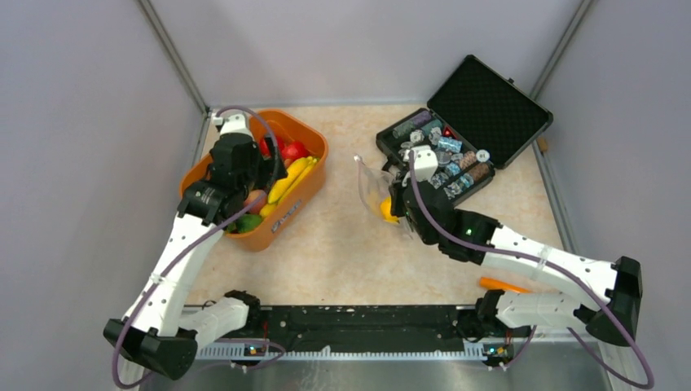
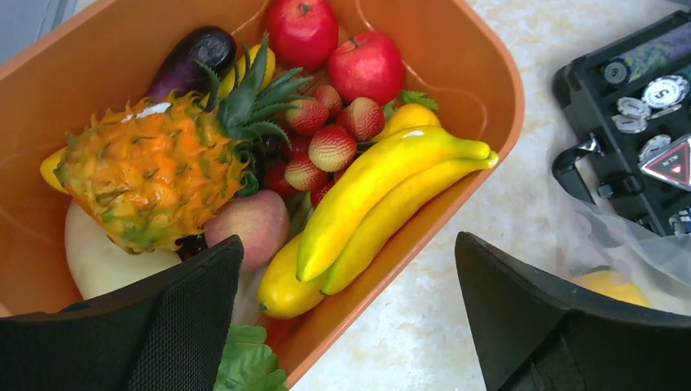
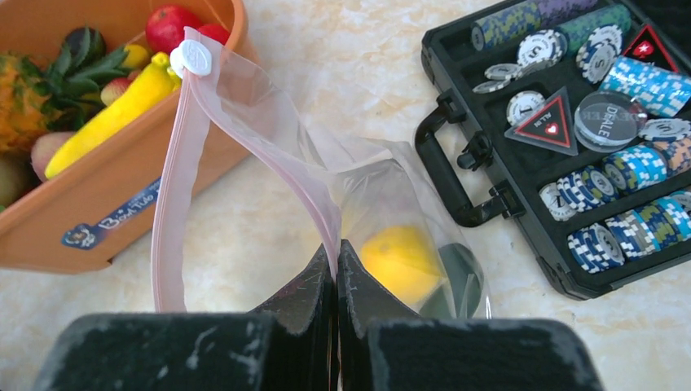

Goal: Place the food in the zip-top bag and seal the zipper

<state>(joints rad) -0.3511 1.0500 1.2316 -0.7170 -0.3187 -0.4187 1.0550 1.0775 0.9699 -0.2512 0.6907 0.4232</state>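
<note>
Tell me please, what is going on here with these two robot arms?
The robot is packing toy food into a clear bag. The right gripper is shut on the bag at its pink zipper, beside the black case. One yellow fruit is already inside, and the zipper is not sealed. The left gripper is open and empty above the orange basket, where the bananas, apples and other food lie.

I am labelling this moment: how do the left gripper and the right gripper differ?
The left gripper is open and empty; the right gripper is shut on the zip-top bag. The left gripper hangs over the orange basket; the right gripper is near the black case. Both are black.
</note>
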